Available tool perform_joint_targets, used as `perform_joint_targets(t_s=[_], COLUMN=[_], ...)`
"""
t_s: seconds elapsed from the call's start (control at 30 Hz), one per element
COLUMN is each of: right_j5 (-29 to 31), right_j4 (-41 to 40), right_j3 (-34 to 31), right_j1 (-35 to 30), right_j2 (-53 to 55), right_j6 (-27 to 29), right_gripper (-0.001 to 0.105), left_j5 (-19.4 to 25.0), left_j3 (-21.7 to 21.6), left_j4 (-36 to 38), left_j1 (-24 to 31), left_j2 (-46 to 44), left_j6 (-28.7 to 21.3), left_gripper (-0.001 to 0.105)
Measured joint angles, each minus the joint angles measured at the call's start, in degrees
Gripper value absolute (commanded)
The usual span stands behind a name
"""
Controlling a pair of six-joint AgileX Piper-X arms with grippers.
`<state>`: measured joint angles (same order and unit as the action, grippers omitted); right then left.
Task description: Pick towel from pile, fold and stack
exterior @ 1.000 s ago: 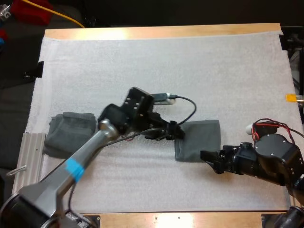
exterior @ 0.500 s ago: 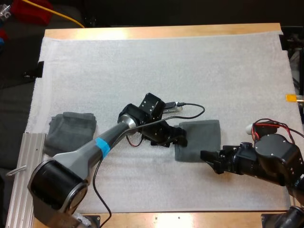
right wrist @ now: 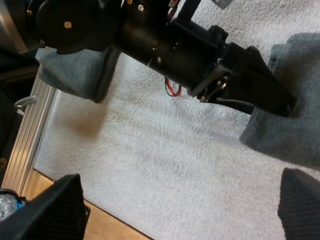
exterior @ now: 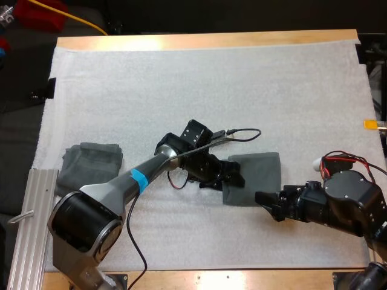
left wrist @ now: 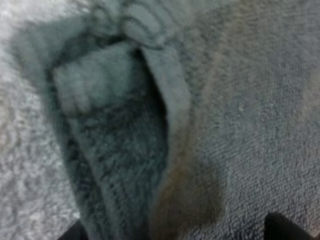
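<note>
The left jaws are down at the folded towel (exterior: 259, 176), a dark grey-green square lying flat on the white mat (exterior: 181, 78) toward the right side of the wooden surface (exterior: 205, 41). From above, the left arm (exterior: 151, 172) reaches across the middle of the mat. Its jaws meet the towel's left edge, near the middle of that edge.

In the left wrist view the two black fingertips (left wrist: 283, 228) are spread wide, with the towel's layered edge lying between them. The cloth there shows a thick fold with a rolled hem, and a strip of mat lies beside it. The tips are not pinching the cloth together, and I cannot tell whether they press down into it. The right wrist view looks across at these same jaws, their tapered end resting at the folded towel's edge.

The right jaws are also spread. In the right wrist view the fingers (right wrist: 56, 206) stand well apart over bare mat and hold nothing. From above they point left, high over the mat, and look close to the folded towel's near edge at its right corner. They do not touch it.

A rumpled towel (exterior: 91, 168) of the same colour sits well apart at the mat's left edge, just beside a metal rail (exterior: 33, 199).
</note>
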<state>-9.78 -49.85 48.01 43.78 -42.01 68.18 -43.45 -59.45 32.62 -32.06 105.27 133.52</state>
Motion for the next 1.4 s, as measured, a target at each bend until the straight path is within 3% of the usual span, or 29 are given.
perform_joint_targets(t_s=[0.27,0.63,0.7,0.83,0.9,1.03,1.23,1.27,1.4], right_j5=[0.0,0.0,0.0,0.0,0.0,0.0,0.0,0.0,0.0], right_j4=[0.0,0.0,0.0,0.0,0.0,0.0,0.0,0.0,0.0], right_j3=[0.0,0.0,0.0,0.0,0.0,0.0,0.0,0.0,0.0], right_j1=[0.0,0.0,0.0,0.0,0.0,0.0,0.0,0.0,0.0], right_j2=[0.0,0.0,0.0,0.0,0.0,0.0,0.0,0.0,0.0], right_j6=[-0.9,-1.5,-1.5,-1.5,-1.5,-1.5,-1.5,-1.5,-1.5], right_gripper=[0.077,0.077,0.077,0.077,0.077,0.077,0.077,0.077,0.077], left_j5=[-2.7,-2.3,-2.0,-1.7,-1.3,-0.5,4.5,6.5,8.8], left_j3=[0.0,-0.2,-0.2,-0.2,-0.2,-0.4,-0.4,-0.4,-0.4], left_j4=[-0.4,-0.8,-0.9,-0.9,-0.9,1.3,11.2,14.3,20.7], left_j1=[0.0,-3.1,-3.3,-3.3,-3.3,-3.3,-1.7,-0.2,4.2], left_j2=[0.0,1.0,1.0,1.0,1.0,1.0,-3.5,-5.9,-10.6], left_j6=[2.2,4.3,4.5,4.5,3.8,-1.2,-12.9,-16.8,-23.6], left_gripper=[0.064,0.05,0.041,0.003,0.0,0.0,0.0,0.0,0.0])
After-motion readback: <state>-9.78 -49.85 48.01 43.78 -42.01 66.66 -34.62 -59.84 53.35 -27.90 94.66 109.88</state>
